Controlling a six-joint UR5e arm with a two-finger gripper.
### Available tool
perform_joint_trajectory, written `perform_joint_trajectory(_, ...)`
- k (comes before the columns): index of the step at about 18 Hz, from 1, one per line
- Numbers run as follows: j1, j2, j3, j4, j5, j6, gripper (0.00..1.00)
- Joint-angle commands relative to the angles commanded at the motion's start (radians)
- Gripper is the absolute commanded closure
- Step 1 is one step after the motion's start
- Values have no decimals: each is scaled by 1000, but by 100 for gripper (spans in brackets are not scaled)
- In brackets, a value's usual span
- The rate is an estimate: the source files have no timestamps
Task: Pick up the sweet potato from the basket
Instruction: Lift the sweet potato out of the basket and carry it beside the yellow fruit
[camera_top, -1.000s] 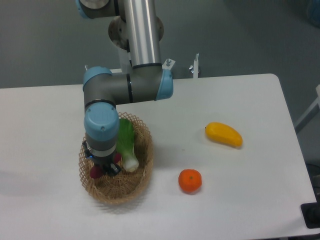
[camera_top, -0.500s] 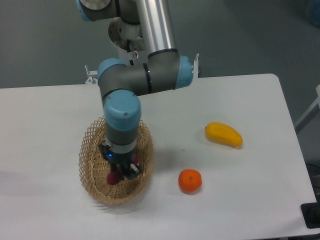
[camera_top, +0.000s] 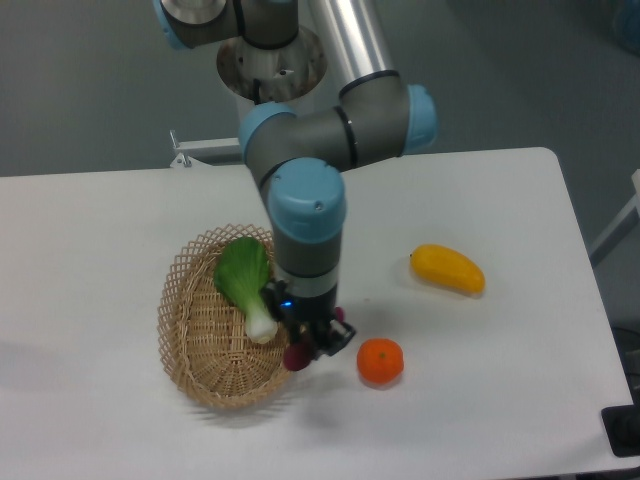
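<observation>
One dark purple-magenta, finger-like sweet potato is clamped in your black two-finger gripper; the fingers are closed on it, and both its ends show, one on each side of them. It sits over the right-hand rim of the oval light-tan woven wicker basket, at or just past the edge; I cannot tell how far it is off the weave.

Step in hand, as I judge it: the carry-out. Grasp is made, and the tuber is no longer down in the basket's bowl. What remains is clearing the lattice rim fully.

The tuber is already travelling sideways to the right; make sure of its height, so a hanging end does not catch the open lattice. Mind the round orange fruit on the white tabletop, just beside the gripper to its right.

Tuber's look: small, smooth, deep magenta, mostly hidden by the fingers. Grip seems near the middle, but it may pivot; go steady.

Also present: green leafy vegetable with a white stem lying in the basket, stem end near the gripper; yellow mango-shaped fruit well apart on the tabletop.
</observation>
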Motion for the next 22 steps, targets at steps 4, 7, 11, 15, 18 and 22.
perform_joint_trajectory(4, 89, 8, -5, -2, 0, 146, 97)
perform_joint_trajectory(7, 150, 8, -2, -8, 0, 241, 97)
perform_joint_trajectory(11, 209, 6, 5, -29, 2, 318, 97)
perform_joint_trajectory(15, 249, 3, 8, -44, 20, 396, 97)
perform_joint_trajectory(18, 261, 0, 12, -51, 43, 427, 98)
perform_joint_trajectory(22, 266, -6, 20, -55, 43, 436, 98)
